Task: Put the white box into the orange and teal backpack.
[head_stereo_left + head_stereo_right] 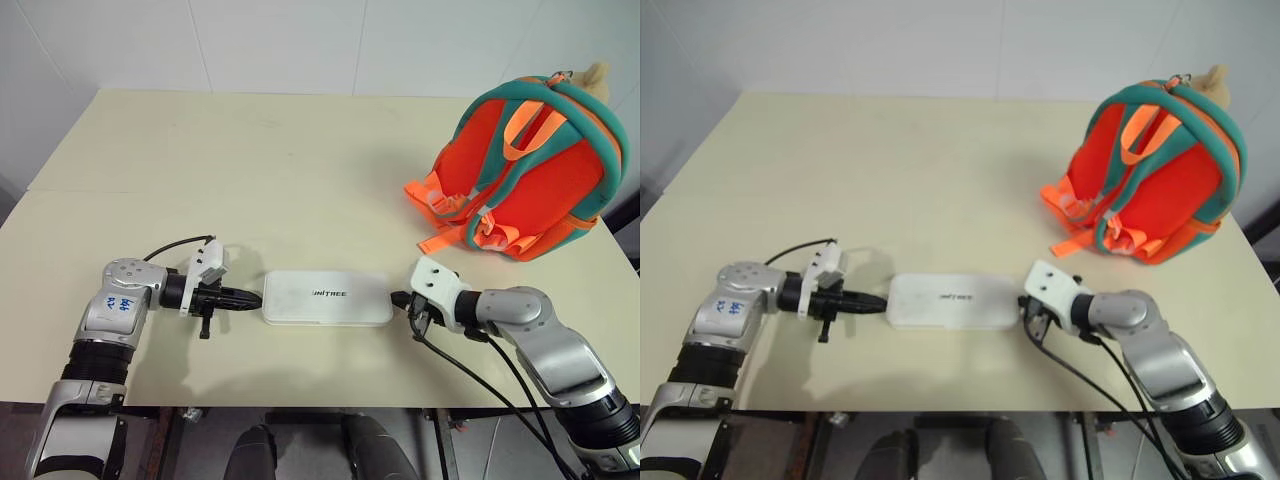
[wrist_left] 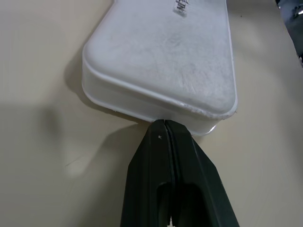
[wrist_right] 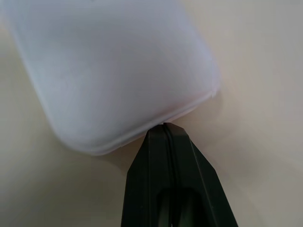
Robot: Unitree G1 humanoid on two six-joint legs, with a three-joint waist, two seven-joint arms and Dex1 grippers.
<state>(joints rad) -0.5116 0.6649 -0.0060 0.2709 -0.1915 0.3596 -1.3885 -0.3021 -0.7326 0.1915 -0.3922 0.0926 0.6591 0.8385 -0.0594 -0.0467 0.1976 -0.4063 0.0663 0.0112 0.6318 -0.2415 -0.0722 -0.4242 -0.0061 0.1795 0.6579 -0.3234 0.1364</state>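
Left eye view, read from left to right: my left gripper [image 1: 248,297] lies low over the table [image 1: 250,170] with its two black fingers pressed together, their tip meeting the left short end of the white box [image 1: 326,297]; the left wrist view shows that tip touching the box's wall just under the rim, with nothing clamped between the fingers. The box lies flat near the table's front edge, its dark lettering facing up. At its right short end my right gripper [image 1: 399,298] mirrors the left, fingers likewise closed and empty, tip against the box's edge, as the right wrist view confirms. Far to the right and toward the back stands the orange and teal backpack [image 1: 530,170], upright, straps facing me, well apart from the box; I cannot tell whether its zip is open. I judge the step in hand to be a two-sided nudge of the box. The next move calls for both grippers to open and draw back, leaving the box lying on the table.
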